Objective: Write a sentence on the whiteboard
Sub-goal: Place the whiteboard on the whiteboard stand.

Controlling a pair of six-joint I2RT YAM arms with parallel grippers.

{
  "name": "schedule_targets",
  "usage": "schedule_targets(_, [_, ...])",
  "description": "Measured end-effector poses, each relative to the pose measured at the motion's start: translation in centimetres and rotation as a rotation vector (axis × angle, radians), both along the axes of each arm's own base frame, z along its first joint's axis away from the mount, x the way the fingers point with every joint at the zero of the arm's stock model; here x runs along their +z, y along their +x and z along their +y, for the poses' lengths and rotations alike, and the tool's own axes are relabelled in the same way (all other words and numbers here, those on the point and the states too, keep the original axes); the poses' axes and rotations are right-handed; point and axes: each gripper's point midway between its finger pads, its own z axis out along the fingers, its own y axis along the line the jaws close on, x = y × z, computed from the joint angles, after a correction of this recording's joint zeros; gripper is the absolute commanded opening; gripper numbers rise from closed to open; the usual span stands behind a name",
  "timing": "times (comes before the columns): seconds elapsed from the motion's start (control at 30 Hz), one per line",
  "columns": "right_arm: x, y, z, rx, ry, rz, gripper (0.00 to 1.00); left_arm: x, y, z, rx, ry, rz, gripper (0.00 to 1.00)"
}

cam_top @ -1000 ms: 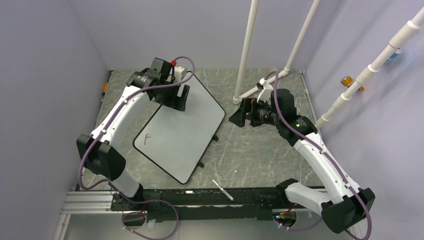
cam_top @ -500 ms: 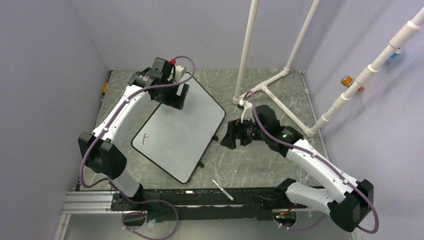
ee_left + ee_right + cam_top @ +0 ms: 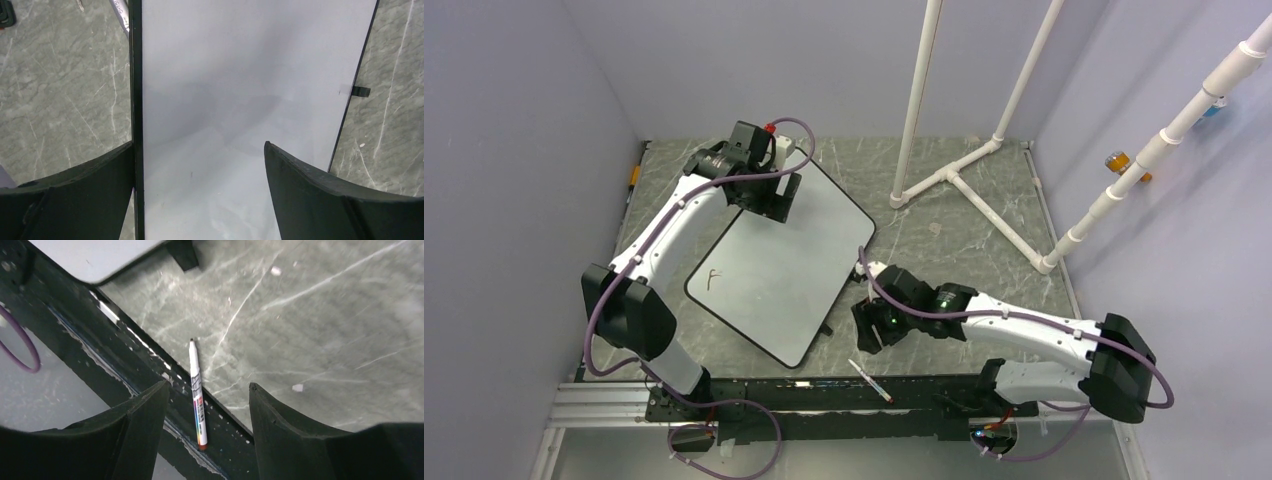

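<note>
Whiteboard (image 3: 794,250), flat, white, dark-rimmed, lies slantwise on the grey marbled table (image 3: 944,230). My left gripper (image 3: 200,150) straddles its rim, jaws apart; my right gripper (image 3: 869,330), jaws apart, hovers above a slim white marker (image 3: 196,390).

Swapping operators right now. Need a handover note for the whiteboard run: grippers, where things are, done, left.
Left gripper: open, empty, over the far corner of the whiteboard, one finger outside its rim and one above the board. Contact cannot be told.
Right gripper: open, empty, hanging above the marker.
Marker: lying loose at the near edge of the table, right of the board's near corner.
Sentence: only one small reddish-brown mark, near the board's left corner. The rest of the board is blank.
Left to do: grasp the marker and write nearly all of the sentence.
</note>
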Motion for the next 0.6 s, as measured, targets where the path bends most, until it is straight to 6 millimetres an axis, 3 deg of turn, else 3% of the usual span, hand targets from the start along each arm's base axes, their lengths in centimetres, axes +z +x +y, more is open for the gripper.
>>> schedule_targets(0.3, [-4.5,-3.9,-0.8,0.011,-0.127,0.065,0.56,0.6,-0.2,0.6,0.017,0.014,-0.029,0.99])
schedule_targets(0.6, [-6.3,-5.6,-0.2,0.031,-0.189,0.068,0.48,1.0,-0.2,0.7,0.021,0.019,-0.048,0.99])
